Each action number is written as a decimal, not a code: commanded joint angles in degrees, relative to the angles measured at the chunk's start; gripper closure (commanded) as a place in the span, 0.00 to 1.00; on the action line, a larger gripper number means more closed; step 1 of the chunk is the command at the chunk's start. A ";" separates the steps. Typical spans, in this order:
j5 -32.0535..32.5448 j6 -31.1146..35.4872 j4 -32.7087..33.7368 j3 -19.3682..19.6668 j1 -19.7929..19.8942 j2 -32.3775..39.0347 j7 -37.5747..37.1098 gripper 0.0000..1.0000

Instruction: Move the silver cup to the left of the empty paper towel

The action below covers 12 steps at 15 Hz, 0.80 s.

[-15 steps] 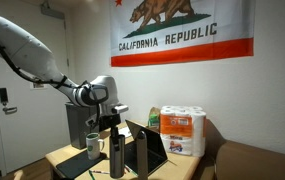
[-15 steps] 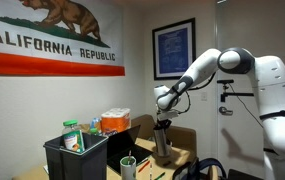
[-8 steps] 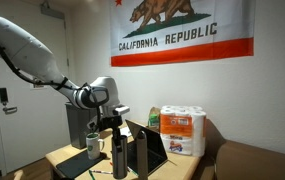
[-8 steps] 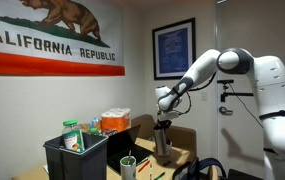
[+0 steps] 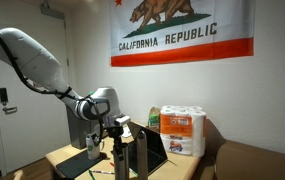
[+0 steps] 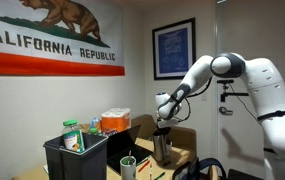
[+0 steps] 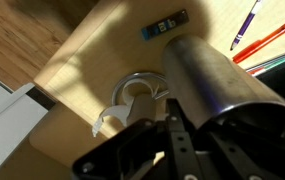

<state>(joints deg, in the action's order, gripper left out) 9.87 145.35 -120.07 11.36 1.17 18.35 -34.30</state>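
The silver cup [image 5: 120,162] is held upright just above the wooden table [image 5: 67,160], just left of the tall grey empty paper towel tube [image 5: 139,152]. My gripper [image 5: 118,136] is right on top of the cup and looks shut on its rim. In an exterior view the gripper [image 6: 162,126] sits over the cup [image 6: 162,148]; the tube is not separable there. In the wrist view the cup [image 7: 207,85] fills the right side, its dark open end at my gripper [image 7: 182,122]; the tube is left of the cup.
A laptop [image 5: 155,150] stands right of the tube, with an orange-wrapped pack of white rolls [image 5: 184,130] behind it. A white mug [image 5: 93,143] stands left of the cup. A black bin [image 6: 77,155] holds items. Pens lie on the table.
The arm has dropped lower and the gripper has come down a little and shifted slightly toward the tube, with the cup under it. The tube and laptop have not moved.
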 commanded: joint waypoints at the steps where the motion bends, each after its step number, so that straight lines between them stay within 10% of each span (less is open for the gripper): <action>1: -0.68 3.28 -0.28 0.70 -0.71 0.43 -1.27 0.93; 8: -1.64 4.66 -0.47 0.88 -1.03 1.70 -0.94 0.93; 9: -1.89 4.68 -0.53 0.85 -1.00 1.69 -0.82 0.68; 12: -2.43 5.16 -0.63 1.00 -1.10 1.58 -1.00 0.51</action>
<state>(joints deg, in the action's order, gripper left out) 8.45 148.90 -119.97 11.45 0.97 20.80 -34.31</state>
